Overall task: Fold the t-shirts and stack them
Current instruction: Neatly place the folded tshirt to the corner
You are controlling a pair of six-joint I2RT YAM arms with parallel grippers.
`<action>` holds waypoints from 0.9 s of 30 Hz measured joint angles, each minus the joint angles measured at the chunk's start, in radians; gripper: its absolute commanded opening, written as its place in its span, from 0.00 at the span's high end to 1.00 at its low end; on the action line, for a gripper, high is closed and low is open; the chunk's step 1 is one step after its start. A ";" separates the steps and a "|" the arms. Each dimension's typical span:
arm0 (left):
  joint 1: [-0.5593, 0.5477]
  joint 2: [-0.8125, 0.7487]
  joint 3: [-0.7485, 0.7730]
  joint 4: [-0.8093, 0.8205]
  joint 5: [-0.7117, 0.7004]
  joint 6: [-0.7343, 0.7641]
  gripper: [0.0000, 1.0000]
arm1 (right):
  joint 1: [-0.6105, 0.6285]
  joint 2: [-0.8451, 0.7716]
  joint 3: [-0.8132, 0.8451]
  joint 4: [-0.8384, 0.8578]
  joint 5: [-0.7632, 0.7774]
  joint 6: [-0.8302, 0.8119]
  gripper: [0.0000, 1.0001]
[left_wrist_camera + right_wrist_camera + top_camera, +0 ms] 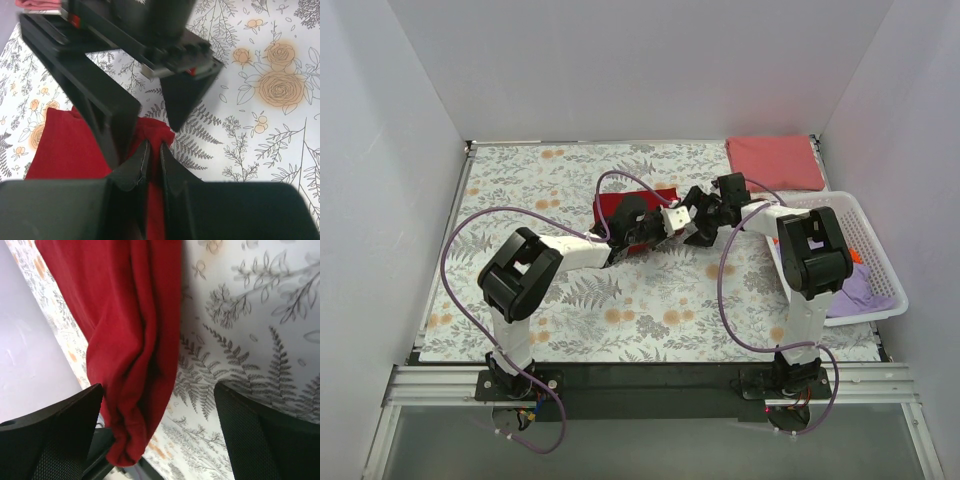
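A deep crimson t-shirt [632, 206] lies partly folded on the floral cloth, mid table, with both arms over its right edge. My left gripper [154, 156] is shut on a bunched edge of that crimson shirt [65, 150]. My right gripper [160, 432] is open and wide, with a hanging fold of the crimson shirt [135, 340] between its fingers, close to the left finger [55, 440] and not pinched. In the top view the two grippers meet, the left gripper [667, 220] beside the right gripper [697, 222]. A folded pinkish-red t-shirt [775, 160] lies at the back right.
A white lattice basket [880, 262] stands at the right edge, holding a lavender shirt [856, 292] and a bit of orange fabric [857, 257]. The grey-and-orange floral cloth [540, 180] covers the table. Grey walls close in on three sides.
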 measured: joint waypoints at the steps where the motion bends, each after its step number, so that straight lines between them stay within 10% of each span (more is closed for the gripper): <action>1: 0.000 0.000 0.002 0.000 0.000 -0.005 1.00 | 0.003 0.003 -0.010 0.003 0.000 0.015 0.02; 16: 0.004 -0.008 0.002 0.011 0.001 -0.042 1.00 | 0.061 0.130 0.051 0.219 0.035 0.189 0.26; 19: 0.007 -0.008 0.002 0.018 0.001 -0.050 1.00 | 0.061 0.144 0.056 0.243 0.051 0.185 0.49; 21: 0.008 -0.008 0.002 0.021 0.001 -0.053 1.00 | 0.061 0.156 0.058 0.246 0.072 0.157 0.82; 23: 0.009 -0.008 0.002 0.018 -0.001 -0.053 0.79 | 0.061 0.171 0.063 0.242 0.076 0.130 0.99; 27: 0.014 -0.019 0.002 -0.023 0.010 -0.072 0.54 | 0.064 0.189 0.116 0.203 0.077 0.022 0.99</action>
